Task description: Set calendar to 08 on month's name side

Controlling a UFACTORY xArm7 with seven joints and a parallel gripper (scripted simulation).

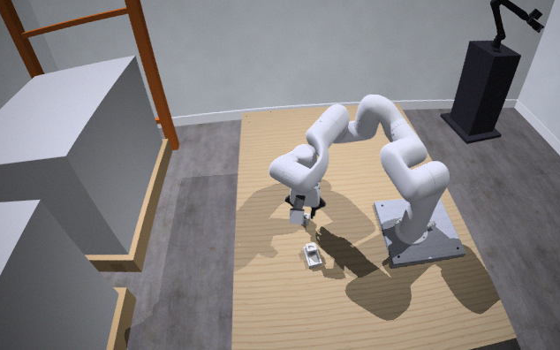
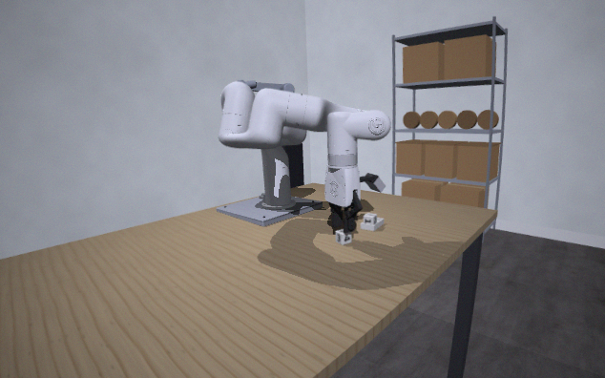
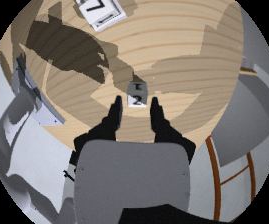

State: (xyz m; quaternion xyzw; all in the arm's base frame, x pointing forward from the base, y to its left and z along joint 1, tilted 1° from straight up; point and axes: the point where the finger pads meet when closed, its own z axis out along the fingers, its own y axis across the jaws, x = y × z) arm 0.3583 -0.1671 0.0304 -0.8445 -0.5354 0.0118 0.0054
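The white calendar tray (image 1: 318, 264) (image 2: 378, 226) (image 3: 116, 22) lies flat on the wooden table. One white cube (image 1: 310, 249) (image 2: 369, 219) (image 3: 94, 4) stands in it, and the wrist view shows a 7 on its top. The second white cube (image 2: 344, 237) (image 3: 137, 94) (image 1: 306, 219) rests on the table apart from the tray, with a 2 facing up. My gripper (image 1: 307, 216) (image 2: 344, 228) (image 3: 136, 103) points straight down just over this cube. Its fingers are half open on either side of the cube and do not touch it.
The arm's grey base plate (image 1: 437, 247) (image 2: 253, 212) sits on the table behind the tray. The table edge (image 2: 444, 267) is close on the tray's side. A shelf with boxes (image 2: 448, 115) stands beyond it.
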